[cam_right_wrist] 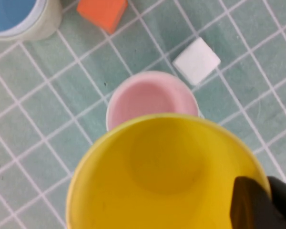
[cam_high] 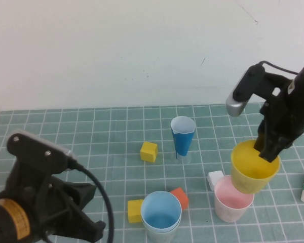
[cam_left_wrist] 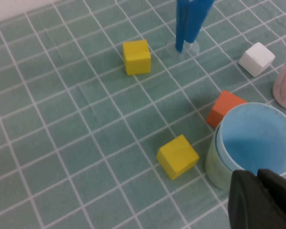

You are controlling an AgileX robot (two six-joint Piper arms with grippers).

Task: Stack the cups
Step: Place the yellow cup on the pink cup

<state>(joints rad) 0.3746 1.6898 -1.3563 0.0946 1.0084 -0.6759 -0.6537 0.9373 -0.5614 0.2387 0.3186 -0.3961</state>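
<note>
Your right gripper (cam_high: 268, 152) pinches the yellow plastic tumbler's (cam_high: 253, 174) rim, holding it tilted above the pink plastic tumbler (cam_high: 232, 205); your left gripper (cam_left_wrist: 262, 198), jaws closed empty, sits beside the light blue tumbler (cam_high: 161, 211) nested in the pale green one (cam_left_wrist: 214, 164)

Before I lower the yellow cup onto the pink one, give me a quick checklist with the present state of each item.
1. Right gripper shut on the yellow cup, pinching its rim: ok.
2. Yellow cup off the mat and tilted: not ok for a straight drop; level it first.
3. Yellow cup over the pink cup: not ok; in the right wrist view the pink mouth shows beyond the yellow rim, so it is offset.
4. Pink cup upright and empty: ok.
5. White block beside the pink cup: touching or apart, cannot tell.
6. Left gripper shut, near the blue cup nested in the green cup, away from the drop: ok.
</note>
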